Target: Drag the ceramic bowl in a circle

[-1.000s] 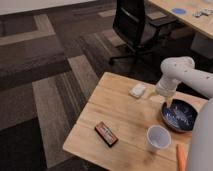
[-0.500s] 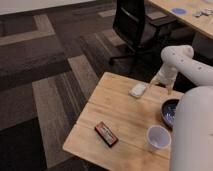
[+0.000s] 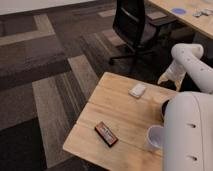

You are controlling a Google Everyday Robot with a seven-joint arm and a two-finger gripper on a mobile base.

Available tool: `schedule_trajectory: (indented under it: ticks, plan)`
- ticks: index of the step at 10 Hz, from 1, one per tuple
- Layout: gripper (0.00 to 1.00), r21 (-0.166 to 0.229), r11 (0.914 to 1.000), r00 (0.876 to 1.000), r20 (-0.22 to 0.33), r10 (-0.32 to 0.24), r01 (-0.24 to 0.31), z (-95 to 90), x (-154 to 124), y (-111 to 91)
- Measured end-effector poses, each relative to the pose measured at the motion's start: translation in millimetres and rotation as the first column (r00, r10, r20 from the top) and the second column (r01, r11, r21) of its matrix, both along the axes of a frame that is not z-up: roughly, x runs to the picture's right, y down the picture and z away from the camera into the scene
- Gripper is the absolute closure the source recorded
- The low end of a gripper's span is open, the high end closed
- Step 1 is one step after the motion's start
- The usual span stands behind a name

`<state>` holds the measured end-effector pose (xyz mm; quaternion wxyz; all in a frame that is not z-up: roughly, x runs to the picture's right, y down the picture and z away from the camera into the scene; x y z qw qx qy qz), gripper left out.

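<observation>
Looking at an office: striped grey-brown carpet tiles (image 3: 45,75) are covering the floor. A black swivel chair (image 3: 131,22) is sitting on castors beside a long desk (image 3: 187,17) that is running along the back. A plain wooden table (image 3: 120,107) is standing in front.

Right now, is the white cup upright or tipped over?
Upright: the white cup stands on the table, round mouth facing up, half hidden by the arm. The claw is in view.
</observation>
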<state>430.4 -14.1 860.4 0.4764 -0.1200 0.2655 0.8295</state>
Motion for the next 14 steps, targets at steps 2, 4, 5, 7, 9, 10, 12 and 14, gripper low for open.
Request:
schedule_trajectory:
  ticks: [2,4,5,7,9,10,12,14]
  plan:
    - [0.35,-0.007,0.9996,0.998,-0.056,0.027,-0.028,-13.8,49,13]
    - [0.35,-0.002,0.9967,0.990,-0.114,0.081,-0.082,-39.0,91,28]
    - [0.35,0.002,0.9934,0.983,-0.143,0.114,-0.114,-55.9,106,35]
    - [0.35,0.038,0.9847,0.959,-0.223,0.174,-0.170,-106.0,137,51]
    - [0.35,0.062,0.9807,0.944,-0.267,0.195,-0.186,-151.6,141,66]
    - [0.35,0.067,0.9818,0.943,-0.273,0.189,-0.178,-180.5,125,79]
    - [0.35,0.047,0.9885,0.962,-0.227,0.151,-0.144,-207.1,75,101]
    - [0.35,-0.002,0.9953,0.982,-0.165,0.095,-0.097,-217.4,26,123]
